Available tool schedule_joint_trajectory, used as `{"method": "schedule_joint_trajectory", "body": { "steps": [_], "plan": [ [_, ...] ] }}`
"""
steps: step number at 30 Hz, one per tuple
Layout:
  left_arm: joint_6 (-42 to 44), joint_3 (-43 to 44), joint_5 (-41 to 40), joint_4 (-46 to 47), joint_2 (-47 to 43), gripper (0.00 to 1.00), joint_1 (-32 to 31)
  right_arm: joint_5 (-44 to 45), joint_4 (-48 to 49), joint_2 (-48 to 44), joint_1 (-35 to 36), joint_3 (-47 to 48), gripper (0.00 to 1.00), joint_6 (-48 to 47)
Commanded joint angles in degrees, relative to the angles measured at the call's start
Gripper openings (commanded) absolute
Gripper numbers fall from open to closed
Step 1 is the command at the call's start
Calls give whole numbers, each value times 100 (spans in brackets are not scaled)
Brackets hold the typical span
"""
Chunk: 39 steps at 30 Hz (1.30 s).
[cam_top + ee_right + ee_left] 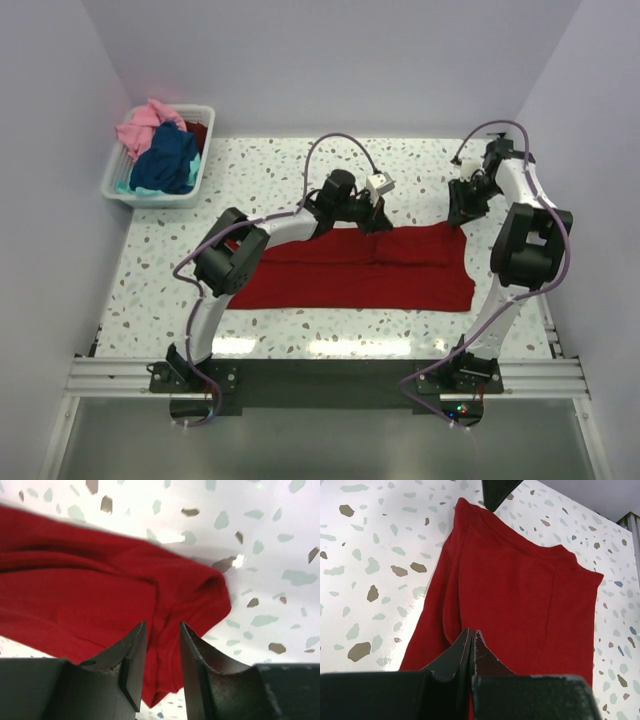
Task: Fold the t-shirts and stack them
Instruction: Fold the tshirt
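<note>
Top external: wide, flat red t-shirt (370, 280)

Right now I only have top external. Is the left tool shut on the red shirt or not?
Observer: From its wrist view the left tool is shut, tips together, down on the red t-shirt. A ridge of cloth runs up to the tips, but I can't confirm a pinch.
Operator: And the right tool?
Observer: The right tool is open. Cloth shows through the gap and is not clamped.
Operator: Is the corner under it flat?
Observer: No, that corner is rolled over on itself, lying on the speckled table.
</note>
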Motion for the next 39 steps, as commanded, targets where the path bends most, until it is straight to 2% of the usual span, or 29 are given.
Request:
{"method": "schedule_joint_trajectory", "body": {
  "steps": [1, 4, 8, 11, 14, 16, 17, 21, 26, 28, 33, 39],
  "plan": [
    [179, -78, 158, 350, -213, 0, 8, 167, 346, 193, 6, 360, 42, 291],
    [275, -174, 343, 333, -275, 0, -45, 150, 302, 413, 6, 597, 50, 405],
    [478, -254, 423, 201, -363, 0, -168, -184, 4, 439, 6, 739, 52, 292],
    [513, -342, 326, 236, -407, 0, -212, -473, -137, 343, 6, 634, 47, 72],
    [408, -307, 194, 254, -346, 0, -212, -667, -190, 255, 32, 528, 31, -77],
    [364, -254, 176, 236, -319, 0, -203, -738, -190, 194, 58, 493, 24, -87],
    [355, -245, 159, 236, -310, 0, -203, -756, -208, 193, 102, 475, 24, -95],
    [355, -166, 167, 166, -266, 0, -195, -633, -243, 351, 181, 466, 25, -157],
    [355, -78, 167, 131, -214, 0, -151, -501, -217, 833, 182, 571, 45, -192],
    [355, -25, 176, 87, -205, 0, -142, -483, -199, 992, 182, 650, 47, -209],
    [373, 28, 176, 25, -152, 0, -107, -615, -366, 1335, 182, 853, 45, -315],
    [355, 28, 176, 25, -125, 0, -71, -826, -489, 1257, 182, 800, 41, -412]
  ]
}}
